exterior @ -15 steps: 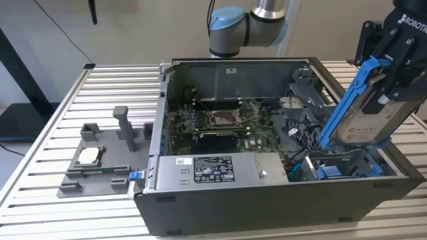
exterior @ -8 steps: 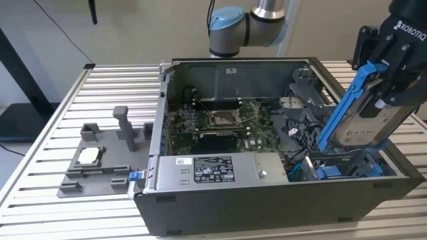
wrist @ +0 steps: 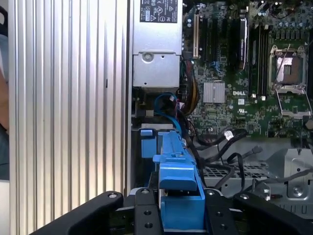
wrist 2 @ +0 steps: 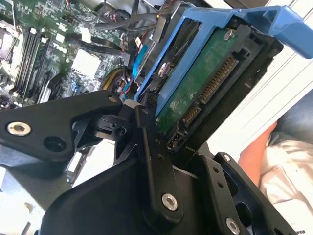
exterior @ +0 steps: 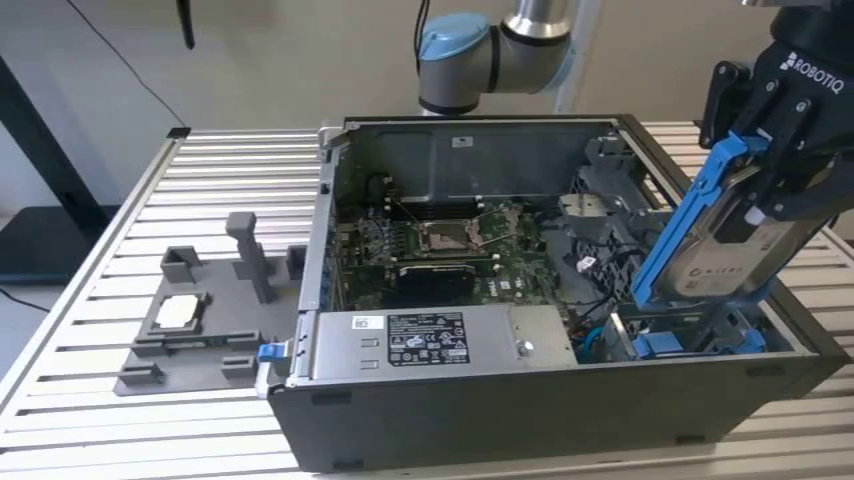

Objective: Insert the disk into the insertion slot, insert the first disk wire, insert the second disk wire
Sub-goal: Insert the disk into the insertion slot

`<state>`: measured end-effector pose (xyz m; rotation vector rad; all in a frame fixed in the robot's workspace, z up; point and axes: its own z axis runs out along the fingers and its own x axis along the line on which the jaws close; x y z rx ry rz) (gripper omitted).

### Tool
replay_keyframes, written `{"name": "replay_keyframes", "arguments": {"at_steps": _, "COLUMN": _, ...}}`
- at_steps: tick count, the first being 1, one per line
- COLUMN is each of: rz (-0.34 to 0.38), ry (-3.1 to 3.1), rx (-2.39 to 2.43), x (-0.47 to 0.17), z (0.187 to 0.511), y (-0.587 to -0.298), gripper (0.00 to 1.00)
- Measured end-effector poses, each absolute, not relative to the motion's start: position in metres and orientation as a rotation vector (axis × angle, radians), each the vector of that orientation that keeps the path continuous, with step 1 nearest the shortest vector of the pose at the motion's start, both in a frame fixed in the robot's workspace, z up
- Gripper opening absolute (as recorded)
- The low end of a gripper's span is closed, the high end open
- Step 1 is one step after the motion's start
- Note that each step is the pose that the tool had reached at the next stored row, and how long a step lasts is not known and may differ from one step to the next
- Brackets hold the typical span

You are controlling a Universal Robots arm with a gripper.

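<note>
Holding the disk clenched in the gripper, tilted above the insertion slot at the exterior view's right of the computer case | second wrist view: disk's connector edge bare, no wire plugged | first wrist view: blue carrier above the case interior, not seated | judged: all three steps left

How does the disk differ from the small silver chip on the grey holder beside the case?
The disk is a long rectangle framed in blue; the chip is small, square and unframed. The disk is held steeply tilted by the gripper over the open case; the chip lies flat in its grey holder outside the case. Both look silver-grey.
</note>
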<state>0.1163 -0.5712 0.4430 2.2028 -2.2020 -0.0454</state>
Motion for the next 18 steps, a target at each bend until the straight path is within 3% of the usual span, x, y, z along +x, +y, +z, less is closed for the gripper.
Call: {"name": "replay_keyframes", "arguments": {"at_steps": 18, "rz": -0.045, "ry": -2.198, "rx": 2.207, "x": 0.1145, "z": 0.4338, "y": -0.5715, "gripper": 0.33}}
